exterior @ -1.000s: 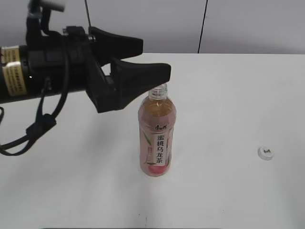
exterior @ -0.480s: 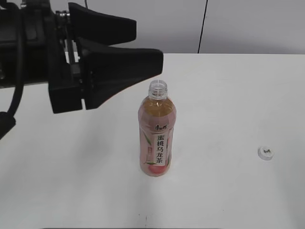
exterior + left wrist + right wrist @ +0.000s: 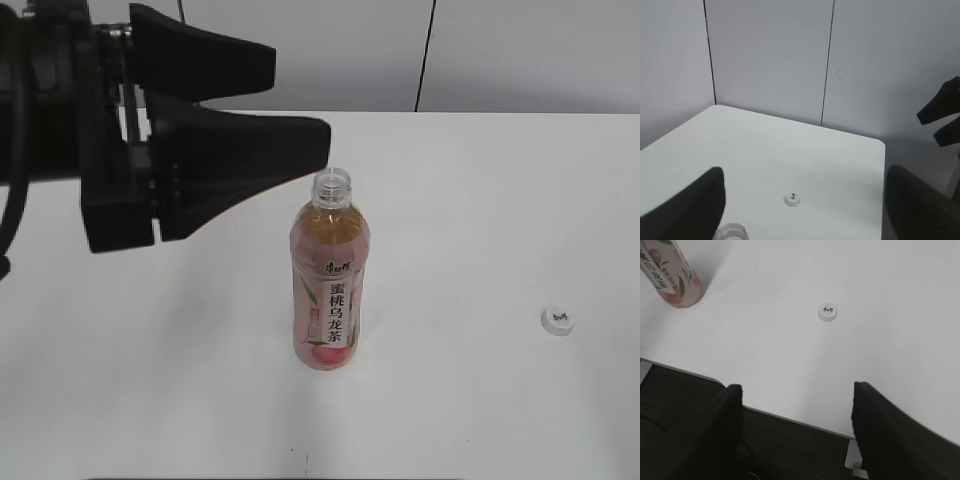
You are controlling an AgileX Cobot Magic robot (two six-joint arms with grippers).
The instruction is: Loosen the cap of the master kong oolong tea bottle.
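Observation:
The master kong oolong tea bottle (image 3: 330,285) stands upright mid-table with its neck open and no cap on it. Its rim shows at the bottom of the left wrist view (image 3: 731,232) and its label end in the right wrist view (image 3: 671,276). The white cap (image 3: 557,320) lies on the table to the right, apart from the bottle; it also shows in the left wrist view (image 3: 792,199) and the right wrist view (image 3: 827,312). My left gripper (image 3: 300,100) is open and empty, up and left of the bottle's neck. My right gripper (image 3: 797,407) is open and empty over the table's front edge.
The white table (image 3: 480,200) ends at a grey panelled wall (image 3: 500,50) behind. In the right wrist view the table's front edge (image 3: 790,417) gives way to dark floor. The right arm does not show in the exterior view.
My left gripper has risen and drawn back to the left, away from the bottle's neck. The bottle and the cap have not moved.

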